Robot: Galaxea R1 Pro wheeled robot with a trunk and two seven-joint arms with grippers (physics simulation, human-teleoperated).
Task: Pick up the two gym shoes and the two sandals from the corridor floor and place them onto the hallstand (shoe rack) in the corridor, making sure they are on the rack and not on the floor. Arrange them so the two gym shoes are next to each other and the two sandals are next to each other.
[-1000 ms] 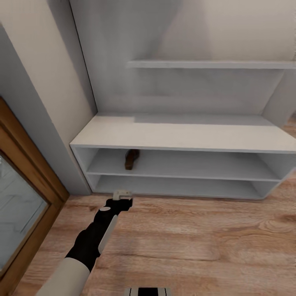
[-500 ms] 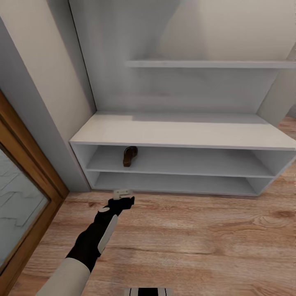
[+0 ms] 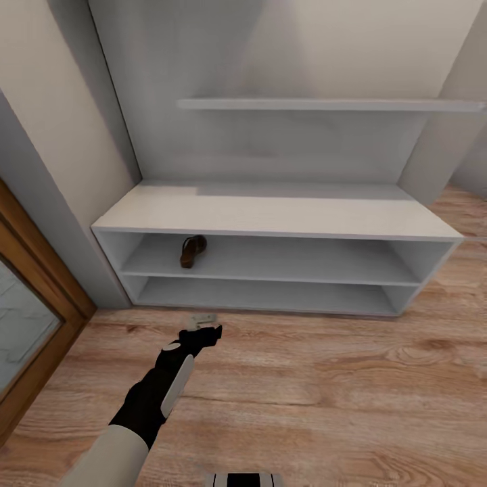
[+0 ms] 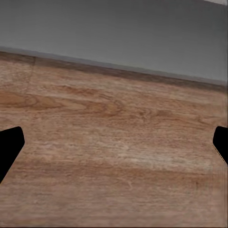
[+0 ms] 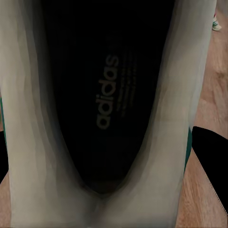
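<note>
Left gripper [image 3: 204,323] spread wide, empty; right gripper [image 5: 114,156] clamped around gym shoe [image 5: 109,95].
Beyond left gripper, hallstand [image 3: 270,216] holds one sandal [image 3: 192,251]; right wrist view alone shows shoe.

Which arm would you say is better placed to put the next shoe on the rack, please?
Probably the right. Its wrist view looks straight into a gym shoe, seemingly between its fingers. The left gripper is open with nothing in it over the floor, just short of the rack, where one sandal sits.
</note>
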